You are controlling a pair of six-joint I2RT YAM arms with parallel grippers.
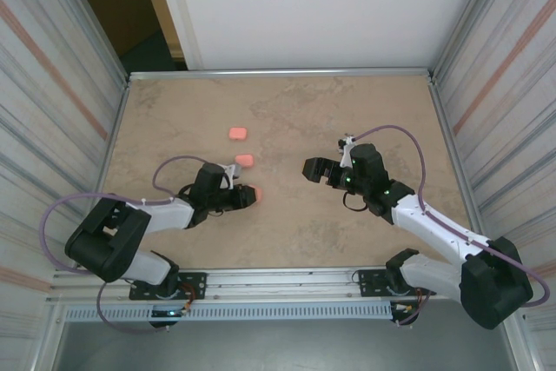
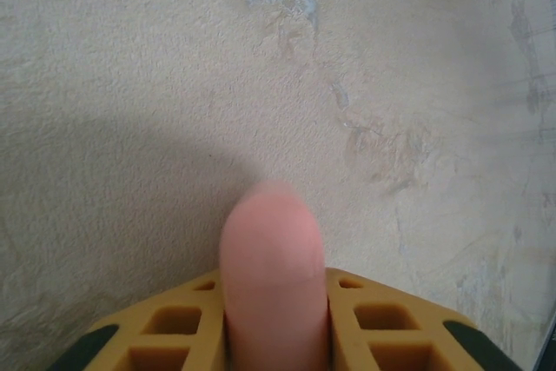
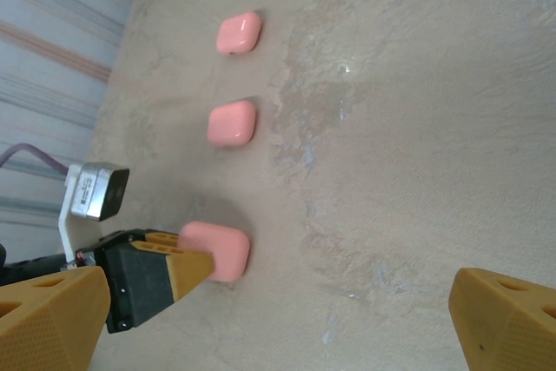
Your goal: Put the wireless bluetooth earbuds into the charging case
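I have the left gripper reaching toward 3 o'clock across the tan table, and its jaws are pinching the near case. On the left wrist camera that rounded pink case sits snug between the two yellow fingers, touching both and poking out past their tips. I cannot tell whether it rests on the table or hangs just off it. Two more pink cases lie free on the table in a loose row with it. The middle case is just beyond the held one at about 12 o'clock, and the far case is a little further on at about 11 o'clock. None of the three touches another. The right gripper sits at 3 o'clock from the near case, well apart from it and facing 9 o'clock. Its jaws are spread wide with nothing between them. On its wrist camera the yellow fingertips frame bare table. The row of cases there runs up the left side, with the far case on top, the middle case below it, and the near case lowest, against the left gripper's finger.
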